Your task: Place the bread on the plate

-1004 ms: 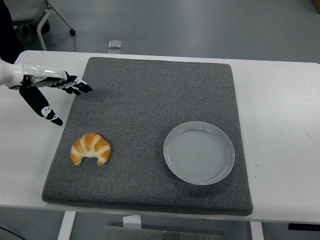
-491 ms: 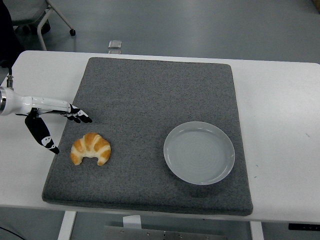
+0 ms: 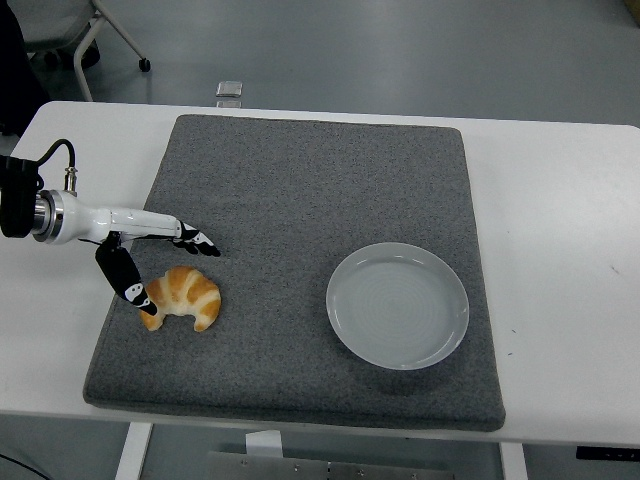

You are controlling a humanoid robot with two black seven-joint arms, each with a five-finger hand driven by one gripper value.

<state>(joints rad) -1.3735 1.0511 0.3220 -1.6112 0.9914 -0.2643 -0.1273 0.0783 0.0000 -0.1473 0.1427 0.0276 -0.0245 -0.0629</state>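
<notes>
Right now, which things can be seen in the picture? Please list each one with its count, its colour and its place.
croissant: one, golden brown, on the near left part of the mat
plate: one, pale grey-white, bare, on the near right part of the mat
mat: one, dark grey, covering the middle of the table
table: one, white, under the mat
small object: one, grey, just past the table's far edge; too small to identify
chair: one, pale frame on wheels, on the floor at top left, partly cut off
left hand: one, black with white marks, fingers spread over the croissant, thumb tip at its left end
right hand: not in view
</notes>
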